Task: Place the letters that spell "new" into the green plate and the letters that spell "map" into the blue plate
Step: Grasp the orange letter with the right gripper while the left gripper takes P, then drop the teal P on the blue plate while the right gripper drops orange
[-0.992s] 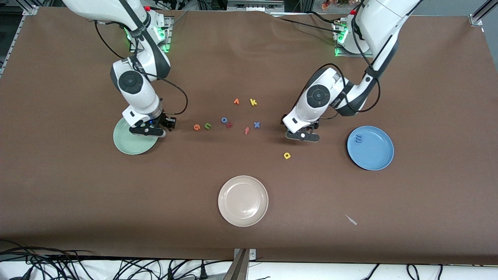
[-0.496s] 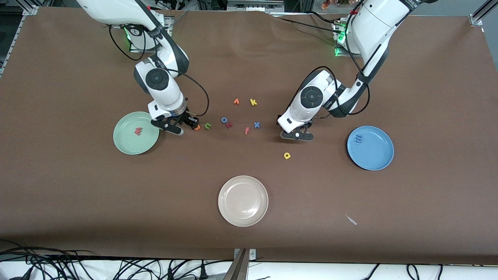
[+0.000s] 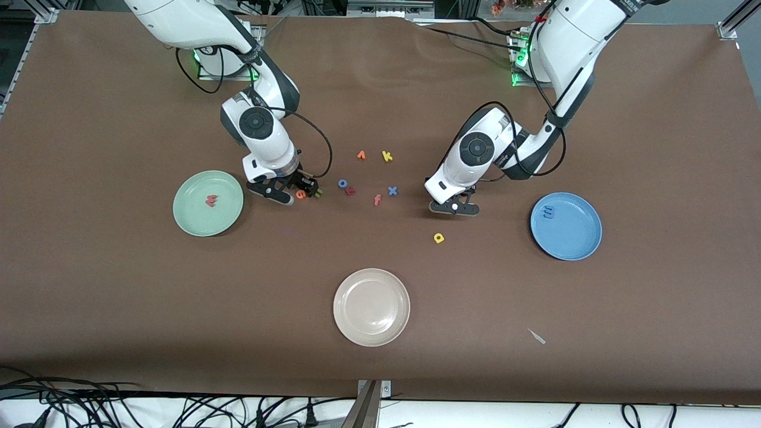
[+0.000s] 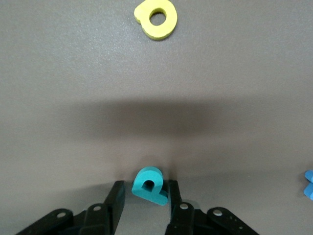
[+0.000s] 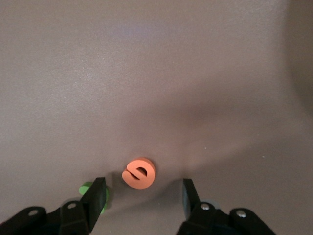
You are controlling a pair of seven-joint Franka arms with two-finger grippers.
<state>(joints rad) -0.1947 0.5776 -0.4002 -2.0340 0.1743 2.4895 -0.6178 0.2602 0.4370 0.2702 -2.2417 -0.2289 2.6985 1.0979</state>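
The teal p (image 4: pixel 149 186) now sits between the left tool (image 4: pixel 145 196) fingers, which have narrowed onto it, well apart from the yellow a (image 3: pixel 439 238); not yet ready to lift toward the blue plate (image 3: pixel 585 244), where the m (image 3: pixel 549 211) lies. The right tool (image 5: pixel 142 196) has left the green plate (image 3: pixel 196 224), w (image 3: pixel 210 201) inside, and straddles the orange e (image 5: pixel 139 173), jaws wide.

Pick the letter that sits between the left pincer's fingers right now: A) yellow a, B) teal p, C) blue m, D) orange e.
B: in the left wrist view the teal p sits between the fingers of the left pincer, while the yellow a lies apart on the table.
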